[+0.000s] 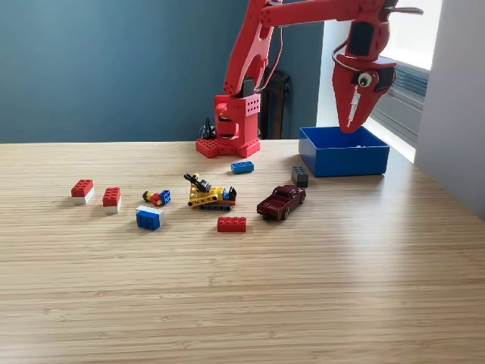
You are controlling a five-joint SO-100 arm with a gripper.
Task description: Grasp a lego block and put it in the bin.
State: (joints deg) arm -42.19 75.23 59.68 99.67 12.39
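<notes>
Bin [344, 160] on pale wood table [242, 303]; teal wall [98, 68] behind; fingers [355, 120] seemingly closed.

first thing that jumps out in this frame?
The red arm, rising from its base at the back of the wooden table, with its gripper hanging over the blue bin at the exterior view's right. Next, the loose scatter of bricks and toys mid-table, notably a yellow vehicle and a dark red toy car.
</notes>
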